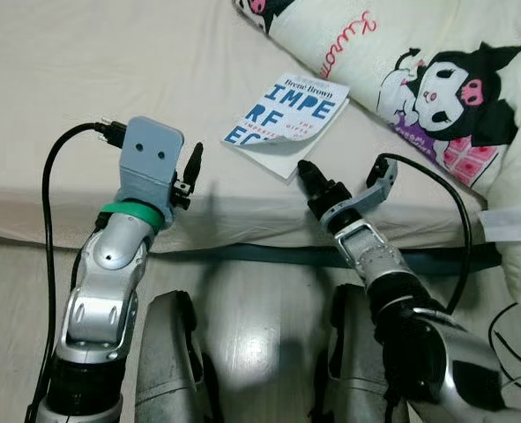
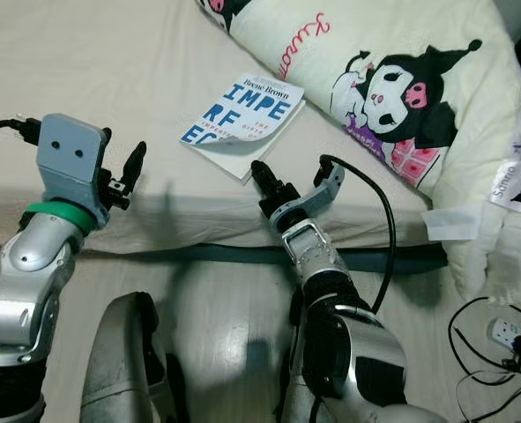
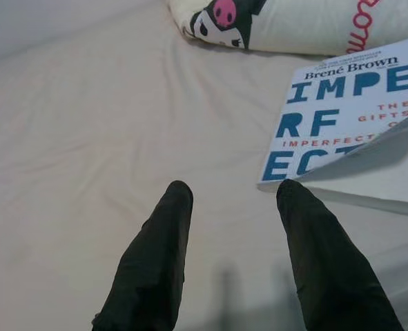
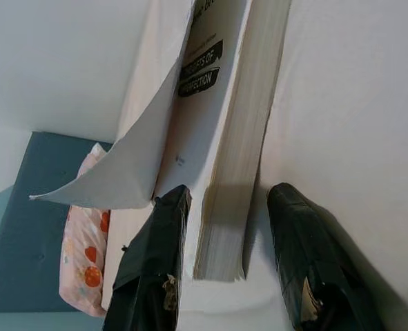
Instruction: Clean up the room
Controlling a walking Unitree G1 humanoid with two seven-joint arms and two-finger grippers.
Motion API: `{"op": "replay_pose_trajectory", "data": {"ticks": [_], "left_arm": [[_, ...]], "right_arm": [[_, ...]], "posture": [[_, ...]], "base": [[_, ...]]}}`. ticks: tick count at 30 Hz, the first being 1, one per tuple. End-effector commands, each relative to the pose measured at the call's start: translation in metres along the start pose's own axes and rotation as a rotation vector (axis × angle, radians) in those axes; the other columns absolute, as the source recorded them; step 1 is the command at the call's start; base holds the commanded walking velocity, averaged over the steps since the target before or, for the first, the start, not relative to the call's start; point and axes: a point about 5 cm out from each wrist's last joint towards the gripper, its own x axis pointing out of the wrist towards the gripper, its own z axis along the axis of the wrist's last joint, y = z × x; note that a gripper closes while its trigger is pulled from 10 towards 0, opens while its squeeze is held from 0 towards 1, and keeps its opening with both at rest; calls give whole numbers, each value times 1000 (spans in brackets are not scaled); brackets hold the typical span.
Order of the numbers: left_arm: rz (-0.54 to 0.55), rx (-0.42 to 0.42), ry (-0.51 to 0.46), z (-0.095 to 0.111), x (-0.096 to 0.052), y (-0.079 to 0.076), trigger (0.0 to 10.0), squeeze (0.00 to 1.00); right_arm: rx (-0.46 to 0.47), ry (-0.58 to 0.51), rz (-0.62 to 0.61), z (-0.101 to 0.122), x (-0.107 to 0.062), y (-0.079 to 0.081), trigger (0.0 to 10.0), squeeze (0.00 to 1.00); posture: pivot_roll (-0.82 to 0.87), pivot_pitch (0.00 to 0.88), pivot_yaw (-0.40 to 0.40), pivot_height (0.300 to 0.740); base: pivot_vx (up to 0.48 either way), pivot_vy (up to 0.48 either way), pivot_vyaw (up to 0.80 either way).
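1. Book (image 1: pixel 286 123) lies flat on the bed (image 1: pixel 84 79), upper centre of the left eye frame. White cover with blue block letters; the lower corner of the cover curls up off the pages.
2. Right end effector (image 1: pixel 306 169) sits at the book's near corner, centre of the frame, pointing up toward it. In the right wrist view its two fingers (image 4: pixel 152 269) stand apart, one on each side of the book's corner: one over the cover side, the other on the sheet beside the page block. Gap is moderate and the fingers are not pressed onto the book. Cannot tell if either one touches it.
3. Left end effector (image 1: pixel 192 167) hovers over the bed edge, left of centre, near the book but apart from it. The left wrist view shows its fingers (image 3: pixel 155 262) spread wide over bare sheet, with the book off toward that frame's upper right.
4. Pillow (image 1: pixel 419 79) printed with a black-and-white cartoon figure lies along the upper right of the frame, just beyond the book. I cannot tell if the two touch.
5. Black cables (image 2: pixel 498 344) and a small white plug block lie on the floor, lower right of the right eye frame.
6. A dark strip of bed frame (image 1: pixel 242 254) runs across mid-frame below the mattress edge.
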Motion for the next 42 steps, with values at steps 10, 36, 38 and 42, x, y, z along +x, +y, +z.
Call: {"op": "replay_pose_trajectory", "data": {"ticks": [10, 36, 38, 42], "left_arm": [[22, 6, 57, 4, -16, 7, 10000, 0], [66, -6, 58, 6, -13, 9, 10000, 0], [68, -13, 48, 7, -10, 8, 10000, 0], [74, -46, 6, 9, 3, 1, 10000, 0]], "right_arm": [[68, 81, 41, -4, 9, 11, 10000, 0], [114, 40, 375, 21, 25, 55, 0, 0], [71, 58, 405, 21, 25, 57, 0, 0], [-13, 103, 534, 25, 19, 66, 0, 0]], "posture": [[259, 424, 114, 455], [210, 332, 57, 455], [196, 316, 49, 455], [127, 241, 8, 455]], "base": [[0, 0, 0], [0, 0, 0], [0, 0, 0], [0, 0, 0]]}}
